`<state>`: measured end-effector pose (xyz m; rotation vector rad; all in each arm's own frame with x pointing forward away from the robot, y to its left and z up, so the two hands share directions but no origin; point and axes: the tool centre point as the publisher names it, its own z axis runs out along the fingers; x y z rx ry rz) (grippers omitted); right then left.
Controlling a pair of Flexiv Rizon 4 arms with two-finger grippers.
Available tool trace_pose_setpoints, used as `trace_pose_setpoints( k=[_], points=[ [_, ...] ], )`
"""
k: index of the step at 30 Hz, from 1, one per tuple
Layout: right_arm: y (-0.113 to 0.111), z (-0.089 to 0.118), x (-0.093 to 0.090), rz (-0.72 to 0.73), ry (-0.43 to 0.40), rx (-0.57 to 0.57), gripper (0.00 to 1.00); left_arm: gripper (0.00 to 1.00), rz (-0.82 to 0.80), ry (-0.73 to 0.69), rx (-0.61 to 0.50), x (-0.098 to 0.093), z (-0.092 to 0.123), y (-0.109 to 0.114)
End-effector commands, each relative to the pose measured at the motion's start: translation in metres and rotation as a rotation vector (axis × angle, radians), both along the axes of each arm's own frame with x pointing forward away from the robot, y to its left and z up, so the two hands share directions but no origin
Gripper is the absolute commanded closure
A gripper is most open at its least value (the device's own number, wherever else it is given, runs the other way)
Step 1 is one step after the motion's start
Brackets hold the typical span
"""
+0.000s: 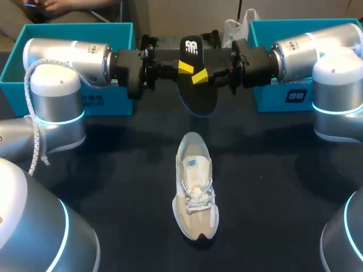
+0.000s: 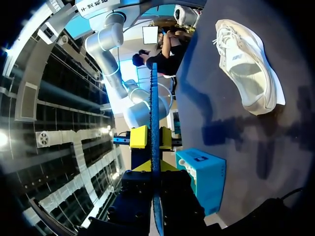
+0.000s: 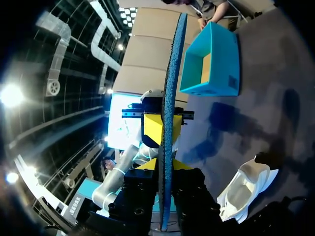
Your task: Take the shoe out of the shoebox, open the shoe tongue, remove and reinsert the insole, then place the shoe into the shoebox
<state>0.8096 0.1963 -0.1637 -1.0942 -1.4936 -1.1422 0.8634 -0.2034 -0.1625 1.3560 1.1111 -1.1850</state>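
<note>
Hanging in the air over the far part of the black table (image 1: 113, 170), the flat black foam insole (image 1: 199, 97), with a white mark at its far end, is held by the left arm alone, with the right gripper still closing on it. The left gripper (image 1: 185, 67) comes to it from one long side and the right gripper (image 1: 199, 76) from the other, and they nearly meet at its middle.

In the left wrist view the insole (image 2: 154, 98) shows only its thin edge. The left gripper (image 2: 154, 166) presses one yellow tip on each face, so it is clamped on the insole, and the right gripper (image 2: 153, 137) just ahead is closing on it the same way. The right wrist view agrees.

The beige and white lace-up sports shoe (image 1: 195, 192) stands on its sole in the middle of the table, toe toward the robot, below the insole and apart from it. It is outside both boxes. The left shoebox (image 1: 14, 62), open and of teal cardboard, and the right shoebox (image 1: 266, 97) of the same kind stand at the far corners, behind the arms.
</note>
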Motion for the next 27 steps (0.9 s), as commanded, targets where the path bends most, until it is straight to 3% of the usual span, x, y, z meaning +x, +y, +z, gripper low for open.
trace_pose_setpoints(
  k=[1, 7, 8, 9, 10, 20, 27],
  points=[
    [0.001, 0.000, 0.001, 0.002, 0.002, -0.003, 1.00, 1.00, -0.001, -0.004, -0.002, -0.001, -0.001, 0.000],
    [-0.001, -0.001, 0.002, -0.001, -0.002, 0.002, 1.00, 1.00, -0.003, 0.000, -0.005, -0.001, -0.001, 0.000],
    [-0.001, -0.001, 0.002, -0.003, -0.005, 0.005, 1.00, 0.68, -0.006, 0.007, -0.005, -0.002, -0.001, 0.000],
    [-0.002, -0.001, 0.002, -0.008, -0.008, 0.008, 1.00, 0.07, -0.009, 0.019, -0.002, -0.002, -0.001, 0.001],
    [-0.003, -0.001, 0.002, -0.013, -0.014, 0.012, 1.00, 0.00, -0.016, 0.031, 0.007, -0.004, 0.000, 0.003],
    [-0.019, -0.004, 0.004, -0.044, -0.089, 0.036, 1.00, 0.00, 0.069, 0.221, 0.220, -0.028, 0.004, 0.051],
    [-0.022, -0.005, 0.007, -0.068, -0.100, 0.027, 1.00, 0.00, 0.069, 0.221, 0.220, -0.028, 0.004, 0.051]
  ],
)
